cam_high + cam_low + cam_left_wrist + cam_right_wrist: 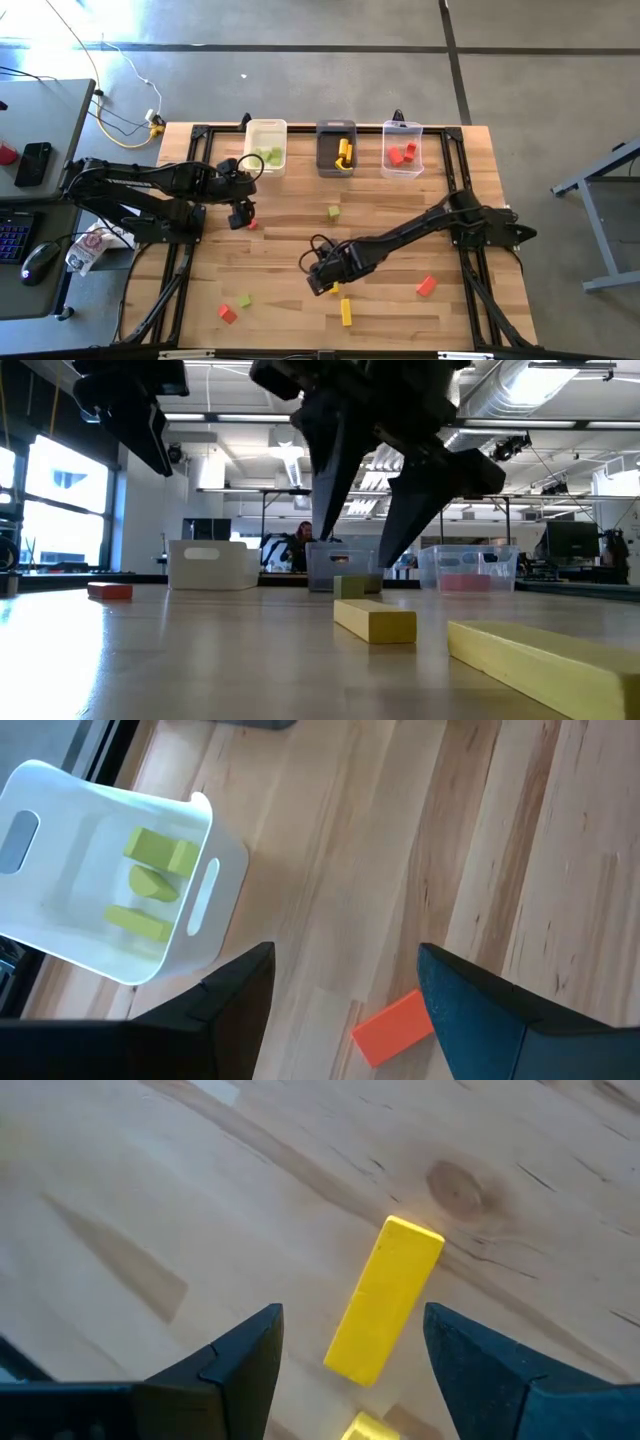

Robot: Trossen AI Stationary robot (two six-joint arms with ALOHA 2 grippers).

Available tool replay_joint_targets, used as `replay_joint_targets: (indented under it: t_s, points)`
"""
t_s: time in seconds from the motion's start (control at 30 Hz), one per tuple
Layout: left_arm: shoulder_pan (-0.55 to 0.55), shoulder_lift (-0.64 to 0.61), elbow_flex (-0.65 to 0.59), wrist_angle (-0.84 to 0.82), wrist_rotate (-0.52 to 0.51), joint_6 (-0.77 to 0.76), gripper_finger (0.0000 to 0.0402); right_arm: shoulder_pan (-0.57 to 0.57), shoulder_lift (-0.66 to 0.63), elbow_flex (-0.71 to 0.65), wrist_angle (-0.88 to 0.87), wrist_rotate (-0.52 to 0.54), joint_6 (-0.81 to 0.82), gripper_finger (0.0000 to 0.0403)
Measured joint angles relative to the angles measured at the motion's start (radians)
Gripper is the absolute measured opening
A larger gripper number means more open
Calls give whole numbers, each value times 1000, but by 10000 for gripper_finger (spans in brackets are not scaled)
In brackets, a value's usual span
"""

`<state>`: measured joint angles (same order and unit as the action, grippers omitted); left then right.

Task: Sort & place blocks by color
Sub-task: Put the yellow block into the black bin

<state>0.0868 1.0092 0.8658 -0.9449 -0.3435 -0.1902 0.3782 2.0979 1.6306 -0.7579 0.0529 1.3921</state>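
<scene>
Three bins at the table's far edge partly filled by color | seven blocks loose | right gripper, fingers apart, over yellow block farther from the table's front edge | left gripper, fingers apart, above red block near white bin

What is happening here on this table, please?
Two robot arms are sorting small blocks by colour into three bins. The white bin holds green blocks, the grey bin yellow ones, the clear bin red ones. The right gripper, jaws open, hangs over a yellow block. The left gripper, also open, is above a red block near the white bin. Several blocks are left on the table.
</scene>
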Motion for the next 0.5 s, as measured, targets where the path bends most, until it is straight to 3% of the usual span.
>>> replay_joint_targets:
  t_s: [0.5]
  points:
    - [0, 0, 0, 1, 0, 10, 232, -3, 90, 0, -3, 5, 39, 229]
